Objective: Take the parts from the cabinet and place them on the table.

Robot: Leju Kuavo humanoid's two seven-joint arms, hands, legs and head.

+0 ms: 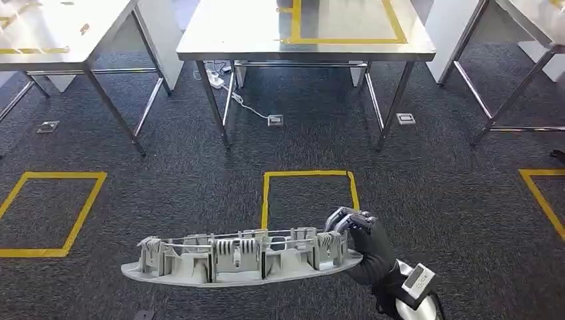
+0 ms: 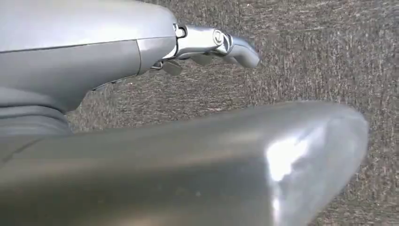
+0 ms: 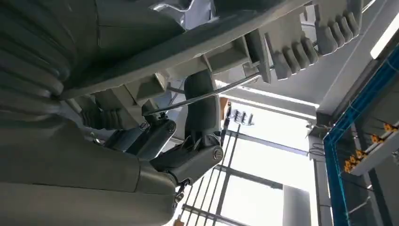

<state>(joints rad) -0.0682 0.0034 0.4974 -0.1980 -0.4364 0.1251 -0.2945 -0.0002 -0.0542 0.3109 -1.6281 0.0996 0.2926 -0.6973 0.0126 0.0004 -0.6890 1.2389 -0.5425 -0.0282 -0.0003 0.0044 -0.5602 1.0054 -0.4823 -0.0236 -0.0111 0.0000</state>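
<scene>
Long grey part (image 1: 240, 259) gripped at one end by right hand (image 1: 363, 243), fingers (image 3: 202, 101) wrapped round it, held level over carpet for carrying; counter (image 1: 226, 33) well ahead. Left hand (image 2: 211, 44) seen empty, grip state unclear.

The right arm comes in from the lower right, bent toward the middle. The right hand (image 1: 360, 240) is closed around one end of a long grey part (image 1: 233, 259) and holds it level, fingers (image 3: 202, 110) curled over its edge. The left hand (image 2: 214, 44) hangs down, fingers (image 2: 240, 49) loosely bent, holding nothing.
</scene>
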